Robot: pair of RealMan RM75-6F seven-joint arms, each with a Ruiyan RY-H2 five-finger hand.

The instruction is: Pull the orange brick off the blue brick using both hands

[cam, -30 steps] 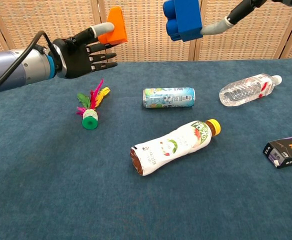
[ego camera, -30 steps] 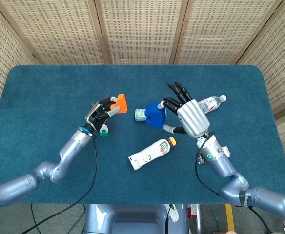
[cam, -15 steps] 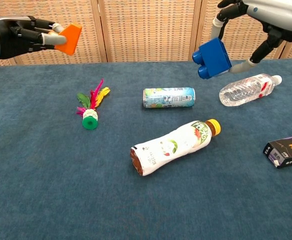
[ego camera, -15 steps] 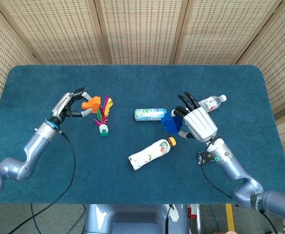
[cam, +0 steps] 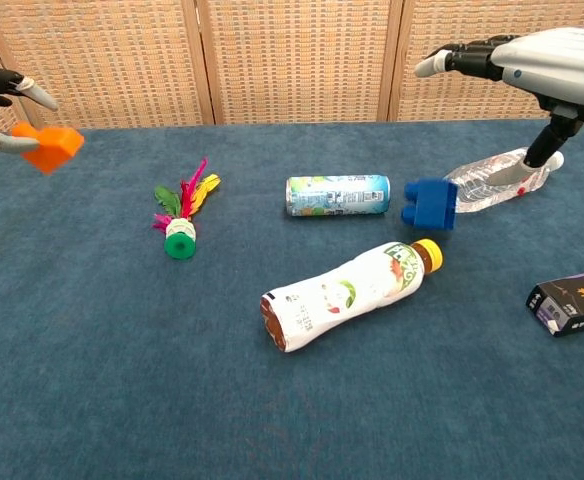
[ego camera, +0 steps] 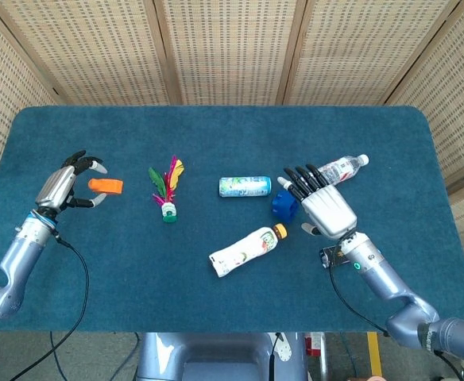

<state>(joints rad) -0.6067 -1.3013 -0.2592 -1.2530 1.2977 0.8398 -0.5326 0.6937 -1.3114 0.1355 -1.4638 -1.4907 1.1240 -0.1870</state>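
Blue cloth covers the table, with woven screens behind it. My left hand is far out on the left, fingers spread, and the orange brick sits at my fingertips; I cannot tell if I still pinch it. In the chest view this hand is mostly cut off. My right hand hovers with fingers apart and holds nothing. The blue brick is falling below it, between the can and the clear bottle. Half a second ago I held that brick up. Both hands have moved lower and wider apart. The feather toy and drink bottle stayed put.
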